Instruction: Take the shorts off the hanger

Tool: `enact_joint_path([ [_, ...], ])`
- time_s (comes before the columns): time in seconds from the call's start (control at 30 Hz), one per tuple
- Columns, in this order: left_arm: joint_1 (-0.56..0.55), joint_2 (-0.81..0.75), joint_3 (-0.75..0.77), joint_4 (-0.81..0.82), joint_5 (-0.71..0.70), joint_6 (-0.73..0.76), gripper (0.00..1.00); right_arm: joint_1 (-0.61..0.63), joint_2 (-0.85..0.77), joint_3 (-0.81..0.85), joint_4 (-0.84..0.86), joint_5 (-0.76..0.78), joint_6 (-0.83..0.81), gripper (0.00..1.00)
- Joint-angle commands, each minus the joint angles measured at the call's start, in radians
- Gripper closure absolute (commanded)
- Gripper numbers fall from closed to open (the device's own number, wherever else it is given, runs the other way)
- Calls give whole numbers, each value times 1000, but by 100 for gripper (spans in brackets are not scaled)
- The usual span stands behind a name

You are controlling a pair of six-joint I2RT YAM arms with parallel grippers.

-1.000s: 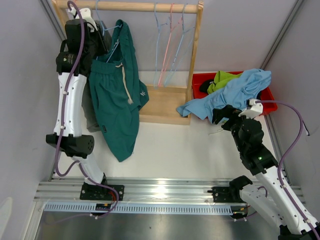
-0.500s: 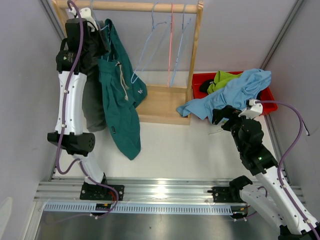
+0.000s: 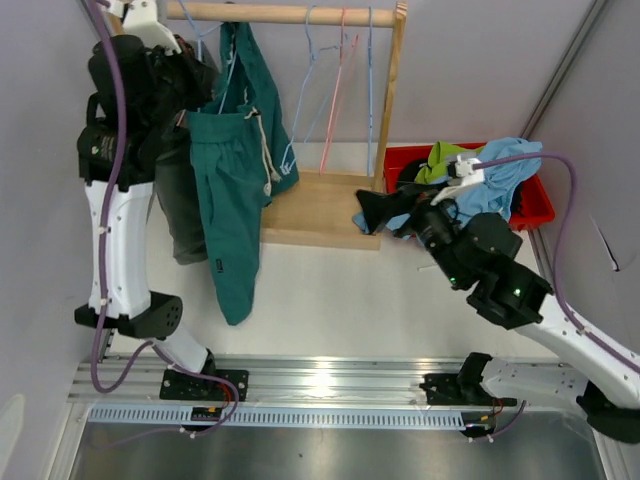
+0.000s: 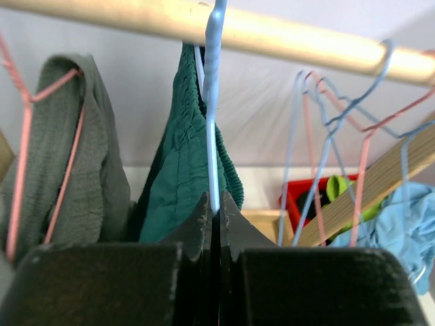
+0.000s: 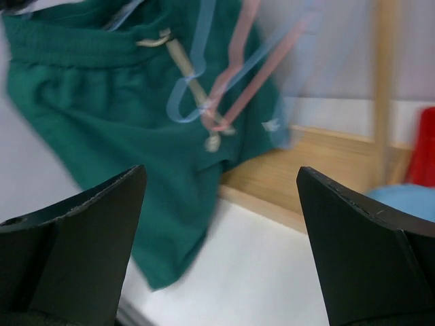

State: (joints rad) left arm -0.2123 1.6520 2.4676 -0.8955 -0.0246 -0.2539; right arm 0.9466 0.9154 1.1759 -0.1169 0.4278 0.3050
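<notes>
Tip: left claw [image 4: 215, 207] is pinched tight on the blue hanger [image 4: 213, 102] wire, with the dark teal shorts [image 4: 178, 170] draped just behind it. Right claw [image 5: 221, 180] is spread wide, shorts ahead of it. I'd grab them near the top and drag sideways, hanger held steady.

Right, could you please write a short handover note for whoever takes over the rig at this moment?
Left gripper: shut on the neck of the blue hanger that carries the teal shorts, up at the wooden rail.
Right gripper: open, empty, facing the teal shorts.
Done: the light blue shorts and lime green shorts lie in the red bin; bare hangers hang on the rail.
Left: the teal shorts are on their hanger; the grey shorts hang on a pink hanger beside them.
</notes>
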Motion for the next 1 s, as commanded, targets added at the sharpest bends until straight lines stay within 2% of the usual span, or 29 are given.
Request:
enact_joint_path([
  [0.0,-1,-81,-13,135,17,-28,100,173,156,172,94,120,-138,1],
  [0.13,-1,-103,-96,156,17,-28,100,335,388,370,97,132,-172,1],
  [0.33,-1,-132,-150,176,51,-22,100,434,702,677,82,95,-179,0],
  [0.47,1,-132,-145,173,67,-27,100,458,850,853,28,100,-173,1],
  [0.67,7,-150,-127,159,100,-48,100,458,935,890,52,132,-179,1],
  [0.97,25,-204,-177,171,146,-73,100,455,1022,901,94,189,-188,2],
])
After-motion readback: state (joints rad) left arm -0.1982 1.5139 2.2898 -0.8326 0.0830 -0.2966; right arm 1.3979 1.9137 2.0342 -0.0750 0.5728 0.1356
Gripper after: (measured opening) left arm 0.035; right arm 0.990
